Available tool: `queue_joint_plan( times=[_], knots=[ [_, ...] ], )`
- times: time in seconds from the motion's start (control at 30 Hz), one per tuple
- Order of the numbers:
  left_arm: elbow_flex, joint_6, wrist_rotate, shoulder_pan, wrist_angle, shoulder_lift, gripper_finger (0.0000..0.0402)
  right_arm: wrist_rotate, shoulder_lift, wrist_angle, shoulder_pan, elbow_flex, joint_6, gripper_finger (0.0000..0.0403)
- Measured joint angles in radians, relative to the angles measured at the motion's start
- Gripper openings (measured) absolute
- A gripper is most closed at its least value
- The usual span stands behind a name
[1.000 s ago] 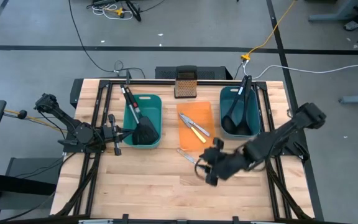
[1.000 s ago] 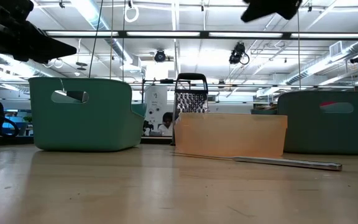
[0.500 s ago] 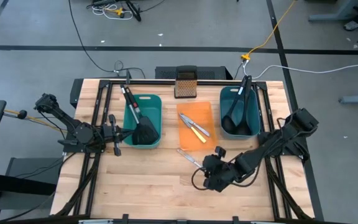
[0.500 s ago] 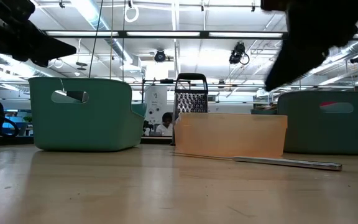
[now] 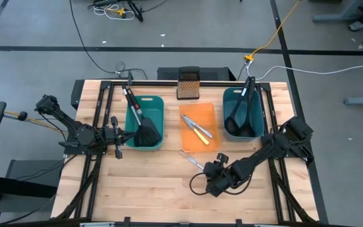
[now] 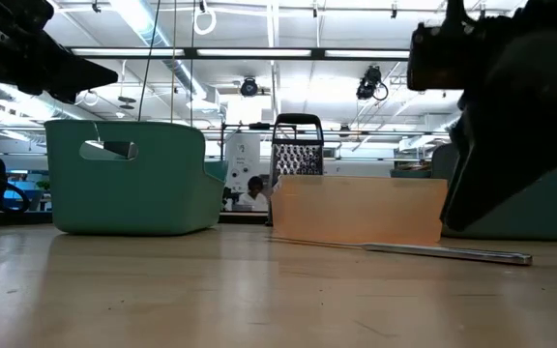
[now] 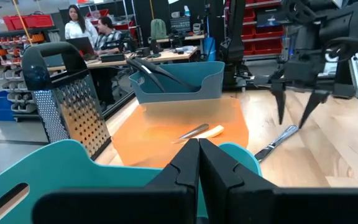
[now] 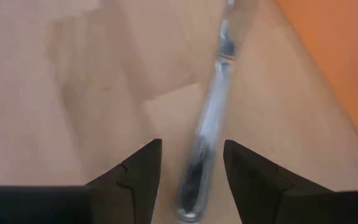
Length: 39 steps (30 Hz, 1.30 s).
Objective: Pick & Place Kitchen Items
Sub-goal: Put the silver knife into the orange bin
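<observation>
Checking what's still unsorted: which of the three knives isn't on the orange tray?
The silver table knife on the bare wood in front of the orange tray, under the open right gripper. The other two lie on the tray.

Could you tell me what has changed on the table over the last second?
The right gripper has swung down and back over the slim silver table knife lying on the wooden table, open fingers straddling its handle without gripping it. The knife, the orange tray, both teal bins and the shut left gripper stayed put.
</observation>
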Motion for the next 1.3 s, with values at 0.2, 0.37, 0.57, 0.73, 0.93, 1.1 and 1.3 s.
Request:
queue_joint_plan(
  times=[0.2, 0.37, 0.57, 0.73, 0.93, 1.1, 1.3],
  knots=[
    [0.000, 0.000, 0.000, 0.000, 0.000, 0.000, 0.0016, 0.035, 0.010, -0.011, -0.028, 0.000, -0.006, 0.0183],
    [0.000, 0.000, 0.001, 0.000, 0.000, 0.000, 0.0016, 0.022, 0.010, 0.007, -0.042, 0.000, -0.033, 0.0183],
    [0.000, 0.000, 0.001, 0.000, 0.000, 0.000, 0.0016, 0.006, 0.043, 0.006, -0.048, 0.000, -0.034, 0.0183],
    [0.000, 0.000, 0.001, 0.000, 0.000, 0.000, 0.0016, -0.025, 0.069, 0.015, -0.048, 0.002, -0.031, 0.0183],
    [0.000, 0.000, 0.001, 0.000, 0.000, 0.000, 0.0016, -0.078, 0.070, 0.019, -0.041, 0.004, -0.067, 0.0158],
    [0.000, -0.009, 0.001, 0.000, 0.000, 0.000, 0.0016, -0.120, 0.071, 0.023, -0.015, 0.004, -0.093, 0.0118],
    [0.000, -0.011, 0.018, 0.000, 0.018, 0.000, 0.0016, -0.108, 0.072, 0.025, 0.017, 0.003, -0.133, 0.0077]
  ],
)
